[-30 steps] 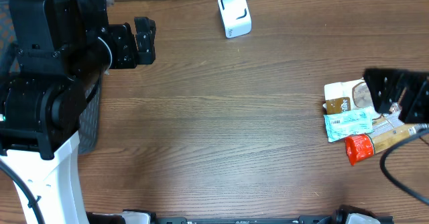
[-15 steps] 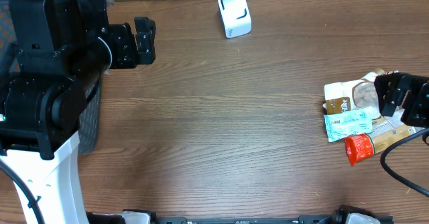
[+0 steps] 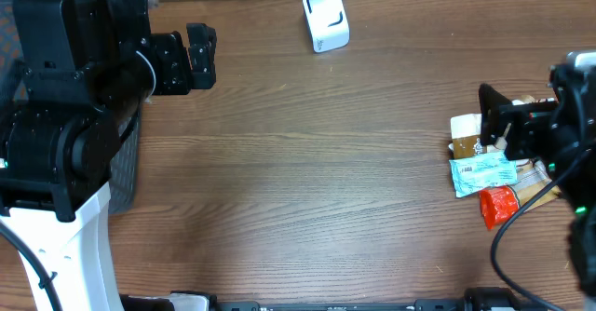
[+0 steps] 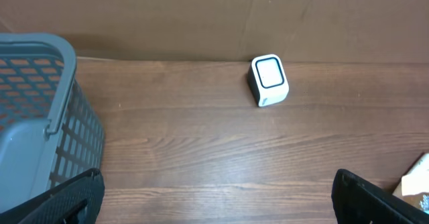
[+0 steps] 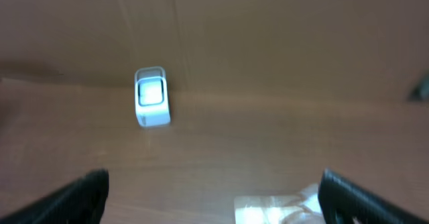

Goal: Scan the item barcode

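At the right edge of the bench (image 3: 307, 181), a small pile of packets (image 3: 482, 173) with a red-capped tube (image 3: 498, 206) is lying, and the right tool (image 3: 494, 125) is being held over it, jaws spread wide, gripping nothing. Near the far edge, a white barcode scanner (image 3: 326, 20) is standing. Beside a grey basket (image 4: 40, 117) at the left, the left tool (image 3: 200, 56) is being held wide too, empty, well apart from both.
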### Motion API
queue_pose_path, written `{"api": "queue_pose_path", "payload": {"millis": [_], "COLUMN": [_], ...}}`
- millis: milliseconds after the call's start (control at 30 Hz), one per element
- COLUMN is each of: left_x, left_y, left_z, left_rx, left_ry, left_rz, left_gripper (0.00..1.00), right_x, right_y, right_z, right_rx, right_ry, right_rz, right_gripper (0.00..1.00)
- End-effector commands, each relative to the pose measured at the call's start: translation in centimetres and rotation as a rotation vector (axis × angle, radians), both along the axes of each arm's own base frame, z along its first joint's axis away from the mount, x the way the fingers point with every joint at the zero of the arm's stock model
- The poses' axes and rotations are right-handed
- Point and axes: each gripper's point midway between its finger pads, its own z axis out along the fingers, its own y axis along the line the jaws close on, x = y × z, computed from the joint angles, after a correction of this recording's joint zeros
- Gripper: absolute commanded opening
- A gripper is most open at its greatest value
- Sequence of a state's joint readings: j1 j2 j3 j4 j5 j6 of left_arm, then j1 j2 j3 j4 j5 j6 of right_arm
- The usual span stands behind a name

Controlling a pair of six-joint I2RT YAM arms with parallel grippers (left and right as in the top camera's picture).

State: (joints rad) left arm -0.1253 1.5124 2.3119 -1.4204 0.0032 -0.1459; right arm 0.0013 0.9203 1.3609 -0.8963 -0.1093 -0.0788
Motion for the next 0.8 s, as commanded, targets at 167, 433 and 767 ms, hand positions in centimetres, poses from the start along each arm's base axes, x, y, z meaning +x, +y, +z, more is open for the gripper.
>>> {"api": "queue_pose_path", "payload": {"millis": [167, 433, 767], "left_x": [0.2, 0.2, 0.2], "left_y": [0.0, 0.0, 0.0], "left_z": [0.0, 0.0, 0.0], "left_rx": [0.019, 0.019, 0.019], "left_ry": [-0.002, -0.002, -0.002], "left_rz": [-0.008, -0.008, -0.008], "left_gripper": [1.00, 1.00, 1.00], "right_x": [-0.7, -3.4, -3.7], "right_y": [2.5, 3.3, 3.7], "right_z": [-8.0, -12.9, -19.1], "right_rx": [0.017, 0.040, 0.041], "right_ry": [-0.269, -0.518, -0.477], "right_rz": [0.088, 0.121, 0.149], "right_gripper": [1.00, 1.00, 1.00]}}
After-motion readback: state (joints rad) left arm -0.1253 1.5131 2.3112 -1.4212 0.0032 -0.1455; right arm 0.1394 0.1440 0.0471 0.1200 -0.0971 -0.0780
